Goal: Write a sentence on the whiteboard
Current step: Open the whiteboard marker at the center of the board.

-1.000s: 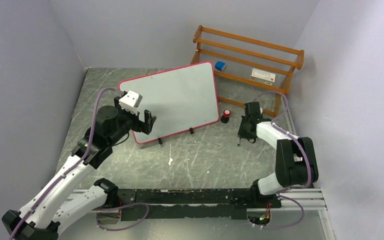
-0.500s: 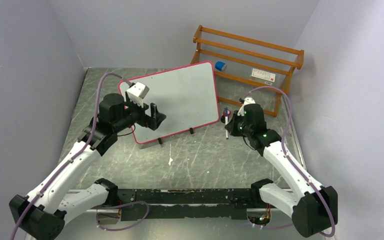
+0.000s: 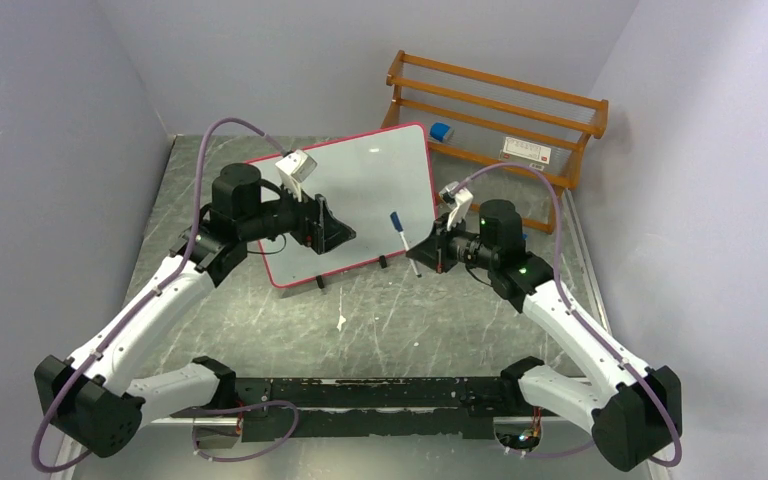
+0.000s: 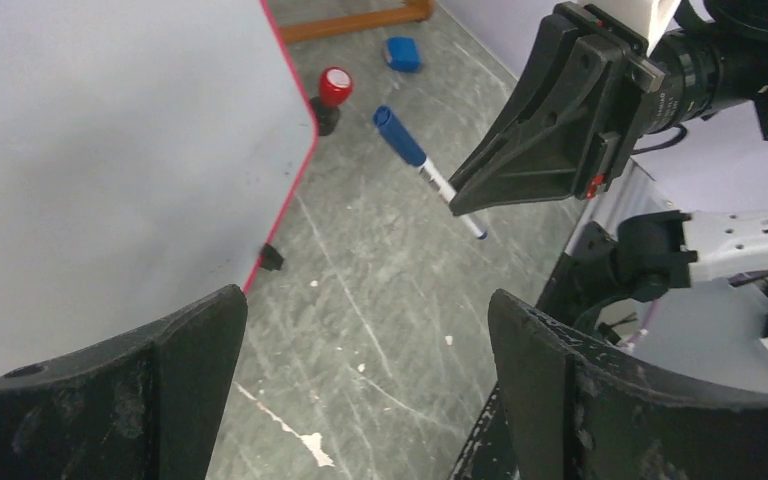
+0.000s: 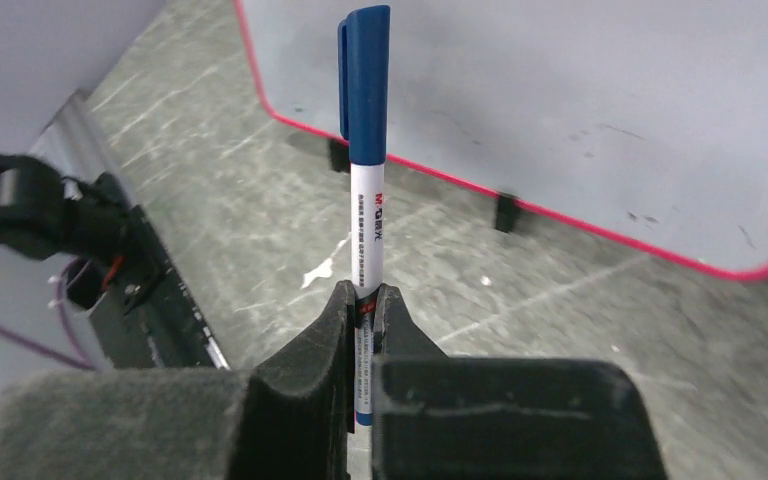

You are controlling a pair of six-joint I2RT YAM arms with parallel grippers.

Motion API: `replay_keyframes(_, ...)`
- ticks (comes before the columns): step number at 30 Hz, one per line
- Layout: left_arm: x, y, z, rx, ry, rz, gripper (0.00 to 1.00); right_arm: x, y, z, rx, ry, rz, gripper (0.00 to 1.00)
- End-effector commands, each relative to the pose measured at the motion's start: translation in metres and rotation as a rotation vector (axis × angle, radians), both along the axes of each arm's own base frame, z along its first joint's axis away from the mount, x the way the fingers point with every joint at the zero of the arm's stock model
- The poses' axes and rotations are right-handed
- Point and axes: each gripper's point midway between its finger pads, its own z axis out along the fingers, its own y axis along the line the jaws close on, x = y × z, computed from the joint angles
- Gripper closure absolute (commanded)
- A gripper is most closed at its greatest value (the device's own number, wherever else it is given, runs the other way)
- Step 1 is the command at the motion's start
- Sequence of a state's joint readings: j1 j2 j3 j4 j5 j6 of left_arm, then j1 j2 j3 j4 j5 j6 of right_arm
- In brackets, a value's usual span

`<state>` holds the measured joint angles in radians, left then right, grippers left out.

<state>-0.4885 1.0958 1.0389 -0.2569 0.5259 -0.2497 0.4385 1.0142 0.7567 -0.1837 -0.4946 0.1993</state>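
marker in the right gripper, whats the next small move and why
Probably bring the open left gripper across to the cap and close on it to pull it off. The right gripper is shut on the marker, its blue cap is on, and the whiteboard shows no writing.

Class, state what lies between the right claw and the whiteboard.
The blue-capped marker, gripped in the right claw, its cap reaching towards the whiteboard; the left wrist view shows this.

I am working over a grey-green marbled table (image 3: 400, 310); the whiteboard (image 3: 370, 180) is standing on it on small black feet; a wooden rack (image 3: 500, 95) is sitting behind, a blue block (image 3: 441, 132) lying at the rack's foot, a red-capped black piece (image 4: 334, 88) standing just beside the board's corner.
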Motion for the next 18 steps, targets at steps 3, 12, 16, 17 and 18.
replay_keyframes(3, -0.011, -0.021, 0.017, -0.098, 0.059, -0.13, 0.09, -0.017, 0.037, 0.037, 0.093, -0.125, 0.231, 1.0)
replay_keyframes(12, -0.008, -0.041, 0.005, -0.163, 0.185, -0.145, 0.16, -0.024, 0.055, 0.048, 0.084, -0.201, 0.304, 1.0)
replay_keyframes(16, -0.008, -0.048, 0.004, -0.193, 0.23, -0.144, 0.22, -0.025, 0.061, 0.049, 0.071, -0.22, 0.32, 1.0)
replay_keyframes(17, -0.01, -0.051, 0.004, -0.203, 0.236, -0.158, 0.23, -0.026, 0.062, 0.049, 0.071, -0.223, 0.325, 1.0)
replay_keyframes(18, -0.01, -0.053, 0.003, -0.205, 0.24, -0.164, 0.25, -0.027, 0.064, 0.049, 0.069, -0.225, 0.333, 1.0)
